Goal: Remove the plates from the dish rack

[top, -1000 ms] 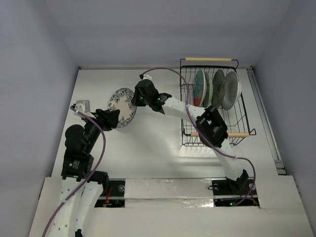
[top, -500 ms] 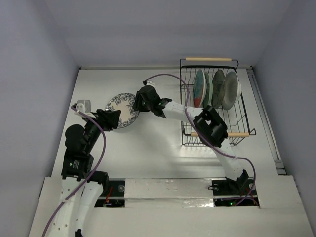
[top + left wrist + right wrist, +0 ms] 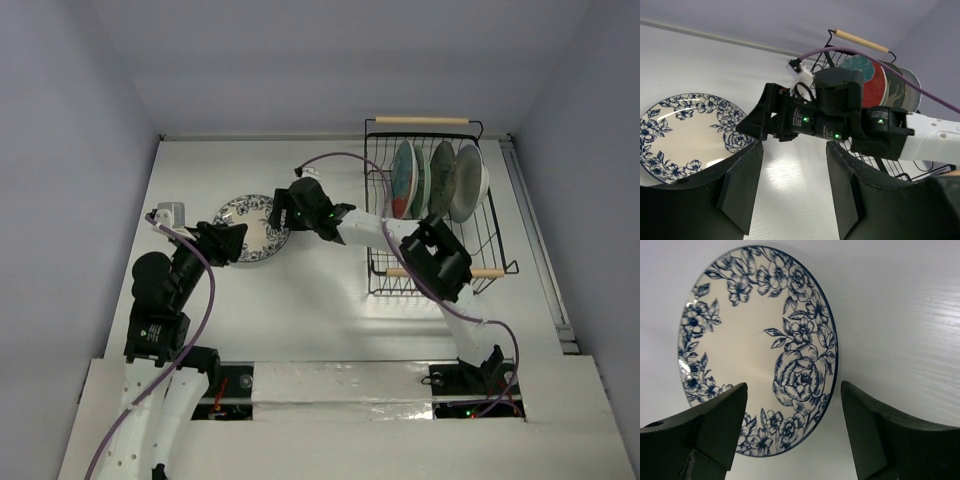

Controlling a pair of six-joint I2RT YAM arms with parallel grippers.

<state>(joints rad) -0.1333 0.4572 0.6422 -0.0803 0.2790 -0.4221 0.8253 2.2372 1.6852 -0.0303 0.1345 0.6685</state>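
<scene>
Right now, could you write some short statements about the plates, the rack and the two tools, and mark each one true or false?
1. The blue floral plate lies on the table, outside the dish rack. True.
2. The right tool is shut on that plate. False: it is open and grips nothing.
3. The dish rack is empty. False: plates stand on edge in it.
4. The left tool is open. True.
</scene>
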